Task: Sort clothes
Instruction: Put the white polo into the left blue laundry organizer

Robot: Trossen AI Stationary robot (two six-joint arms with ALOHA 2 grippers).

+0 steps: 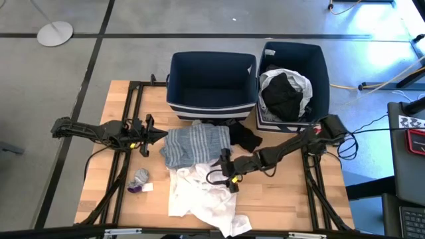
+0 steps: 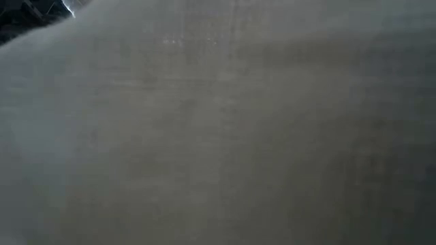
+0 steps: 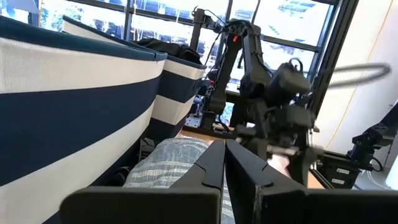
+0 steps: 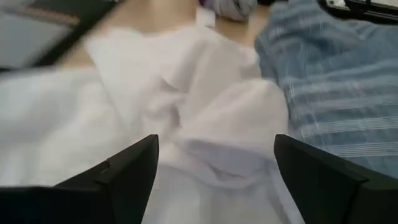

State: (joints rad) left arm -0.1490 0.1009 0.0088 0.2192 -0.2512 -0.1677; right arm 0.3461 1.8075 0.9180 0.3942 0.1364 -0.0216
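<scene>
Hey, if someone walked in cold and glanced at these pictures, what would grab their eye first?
Probably the heap of clothes mid-table: a grey striped top above a crumpled white garment, with the right end effector open over the white one. Behind sit two navy bins: the left bin empty, the right bin already holding black and white pieces.

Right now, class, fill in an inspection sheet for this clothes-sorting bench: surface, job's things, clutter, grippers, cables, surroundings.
Surface: wooden table, mostly covered at centre.
Job's things: grey striped top, white garment, black item and a small grey piece on the table; black and white clothes in the right bin; left bin looks empty.
Clutter: nothing seen.
Grippers: left gripper shut, at the striped top's edge; right gripper open over the white garment.
Cables: yellow cable on the floor at the right.
Surroundings: grey floor, round stand base.
</scene>
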